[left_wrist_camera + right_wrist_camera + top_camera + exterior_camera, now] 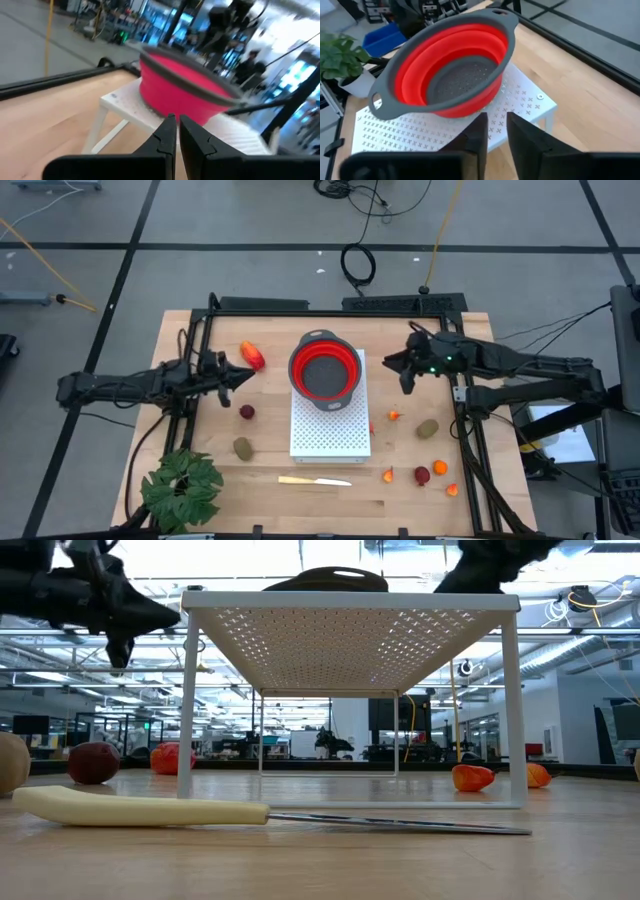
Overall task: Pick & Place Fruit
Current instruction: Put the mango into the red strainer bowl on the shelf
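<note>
Since the red collapsible colander with a grey rim holds nothing on its grey perforated bottom when seen from overhead, no fruit appears to have been placed yet, assuming that bowl is the target; it sits on the white perforated metal riser at the middle of the light wooden table. Around the riser every piece lies loose: the larger red-orange oblong fruit to the riser's left at the back, a dark red ball and an olive-brown oval to its left, and on its right another olive-brown oval, a second dark red ball and tiny orange bits. The left gripper hangs left of the riser beside the oblong fruit, the right gripper right of the riser, neither carrying anything. A metal-bladed knife with a pale yellow handle lies in front of the riser, a green leafy potted plant off its front left. At table height the knife lies in the foreground and orange pieces show on the wood beyond the riser's legs. Looking past the left wrist, that gripper has its fingers nearly closed on air, pointed toward the colander. Looking past the right wrist, the right gripper shows a narrow gap, also bare, above the riser's edge beside the colander. By my reckoning the whole job remains.
</note>
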Robot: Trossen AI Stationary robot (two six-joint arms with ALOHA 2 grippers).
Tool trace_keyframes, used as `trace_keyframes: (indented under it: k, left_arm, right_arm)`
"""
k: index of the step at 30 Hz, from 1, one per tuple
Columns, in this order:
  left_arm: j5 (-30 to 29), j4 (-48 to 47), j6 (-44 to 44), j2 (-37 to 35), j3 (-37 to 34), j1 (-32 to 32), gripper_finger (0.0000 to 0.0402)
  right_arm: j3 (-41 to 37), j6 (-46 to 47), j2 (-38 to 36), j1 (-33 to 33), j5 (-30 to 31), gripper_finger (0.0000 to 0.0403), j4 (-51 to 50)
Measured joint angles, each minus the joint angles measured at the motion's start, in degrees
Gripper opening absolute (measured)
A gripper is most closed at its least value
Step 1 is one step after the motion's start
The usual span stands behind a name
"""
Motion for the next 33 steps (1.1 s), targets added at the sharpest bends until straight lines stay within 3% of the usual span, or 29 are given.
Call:
trace_keyframes:
  k: [7, 18, 25, 33]
  left_arm:
    - [-2.91, -14.66, -0.2, 13.59, 11.98, 0.02, 0.0019]
    - [-3.43, -31.9, 0.02, 30.39, 29.22, 0.11, 0.0019]
    - [-3.44, -44.93, 0.02, 34.46, 36.0, 1.81, 0.0019]
    - [-3.43, -49.26, 0.04, 34.52, 36.92, 5.15, 0.0019]
  right_arm:
    - [-3.82, -3.92, -7.9, 0.0, -0.02, 0.0005, 0.92]
    - [-7.21, -13.05, -16.86, 0.0, -0.04, 0.0002, 5.04]
    - [-10.95, -14.71, -22.3, 0.0, -0.04, 0.0001, 5.61]
    - [-16.88, -16.33, -28.89, -0.04, -2.81, 0.0001, 7.9]
